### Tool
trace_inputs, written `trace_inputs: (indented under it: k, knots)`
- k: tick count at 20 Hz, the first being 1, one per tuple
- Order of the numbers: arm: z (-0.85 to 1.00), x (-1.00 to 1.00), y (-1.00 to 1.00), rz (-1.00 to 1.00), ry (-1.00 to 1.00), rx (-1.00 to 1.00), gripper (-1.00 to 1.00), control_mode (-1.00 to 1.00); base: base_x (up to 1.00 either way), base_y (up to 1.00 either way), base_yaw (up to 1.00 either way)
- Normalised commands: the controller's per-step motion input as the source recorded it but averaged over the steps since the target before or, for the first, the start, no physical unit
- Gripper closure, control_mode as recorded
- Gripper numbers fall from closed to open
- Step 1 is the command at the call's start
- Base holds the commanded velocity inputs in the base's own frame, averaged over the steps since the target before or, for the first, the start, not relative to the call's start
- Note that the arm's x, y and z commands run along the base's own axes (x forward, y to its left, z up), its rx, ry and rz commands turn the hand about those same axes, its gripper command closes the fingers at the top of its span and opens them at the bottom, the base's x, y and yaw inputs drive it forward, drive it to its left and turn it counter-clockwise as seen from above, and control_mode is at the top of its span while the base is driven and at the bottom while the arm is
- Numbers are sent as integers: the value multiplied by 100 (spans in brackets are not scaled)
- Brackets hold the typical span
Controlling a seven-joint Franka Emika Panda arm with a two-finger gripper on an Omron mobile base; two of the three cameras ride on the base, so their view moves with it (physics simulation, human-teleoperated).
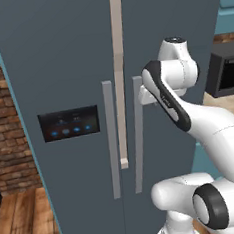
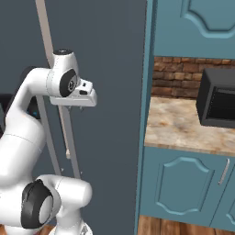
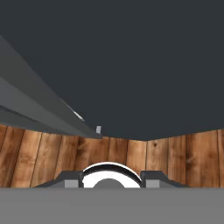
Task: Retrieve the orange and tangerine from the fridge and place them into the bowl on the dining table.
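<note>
A tall slate-grey fridge [image 1: 69, 68] takes up most of the left base view, both doors shut with a pale narrow seam running down between them at the upper centre of the frame. Two long grey vertical handles flank that seam: the left door handle [image 1: 111, 139] and the right door handle [image 1: 139, 132], side by side in the middle of the picture. A black control panel [image 1: 68, 123] with small blue lights sits on the left door, at the centre left. The orange and tangerine are presumably behind these closed doors, so nothing of them can be described. The white arm rises from the lower right, and its gripper [image 1: 148, 94] is just beside the upper part of the right door handle. In the right base view the hand [image 2: 75, 98] sits at the centre left, close against the dark door. The hand view looks down the door face toward a wooden floor [image 3: 175, 157] across the lower frame. The fingers are clenched as narrow as they go; they do not clasp the handle. To the right of the fridge, teal cabinets [image 2: 183, 193], a marbled counter [image 2: 179, 124] and a dark microwave [image 2: 218, 98] fill the right side. The step in hand appears to be opening the fridge; the next move calls for a firm hold on the handle and a pull outward along the door's arc.
</note>
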Motion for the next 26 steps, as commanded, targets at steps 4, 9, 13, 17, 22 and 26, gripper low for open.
trace_inputs:
  k: [4,9,13,17,22,26]
  knots:
    - [0,-14,0,0,-1,0,-100,-100,0,0,0]
    - [0,-36,0,0,-8,0,-100,-100,0,0,0]
    - [-3,-32,0,0,-11,0,-100,-100,0,0,0]
    - [-13,-27,0,0,-13,-1,-100,-100,0,0,0]
    - [-28,-25,0,0,-10,0,-100,-100,0,0,0]
    - [-24,-16,-1,0,-8,0,-100,-100,0,0,0]
